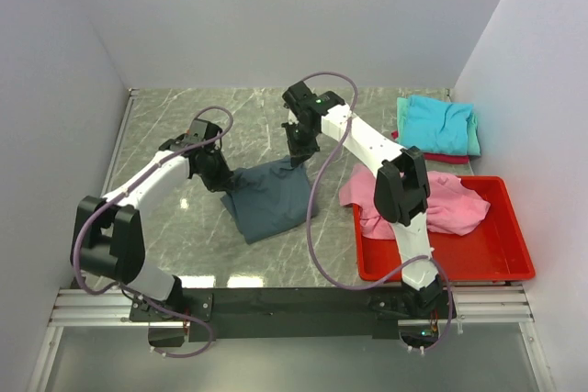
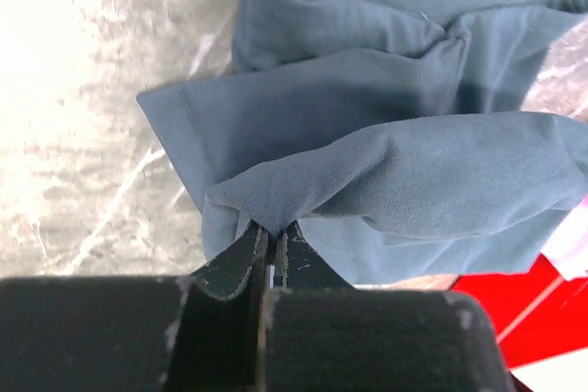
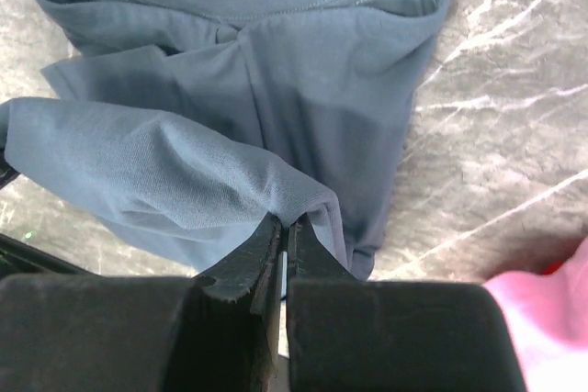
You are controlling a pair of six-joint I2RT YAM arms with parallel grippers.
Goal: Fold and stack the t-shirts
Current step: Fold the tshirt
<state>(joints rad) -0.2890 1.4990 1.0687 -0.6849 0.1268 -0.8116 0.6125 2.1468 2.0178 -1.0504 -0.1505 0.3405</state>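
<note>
Top external view is being read from the left: the left gripper point(image 1: 223, 181) is being pressed shut on the far-left edge of the blue-grey t-shirt point(image 1: 271, 199), and in the left wrist view its fingers point(image 2: 234, 268) are being seen clenched on a thin pinch of cloth. The shirt is being held bunched between the two arms near the middle of the table point(image 1: 165, 135), with its lower part resting on the surface. Next to the right, the right gripper point(image 1: 296, 155) is being closed on the far edge of the same shirt, and a small fold is being nipped between its fingers point(image 3: 243, 268) in the right wrist view. Further right, a pink t-shirt point(image 1: 441, 204) is being left crumpled across the rim of a red bin point(image 1: 501, 259), and a folded pile topped by a turquoise t-shirt point(image 1: 439, 124) is being stored in the far right corner. The blue-grey cloth is being judged light, limp and stretchy, so sagging and creasing are being expected wherever it hangs unsupported. It is probably best being taken at hems or shoulder seams, where doubled fabric gives a firmer bite, with the two holds spread wide.
</note>
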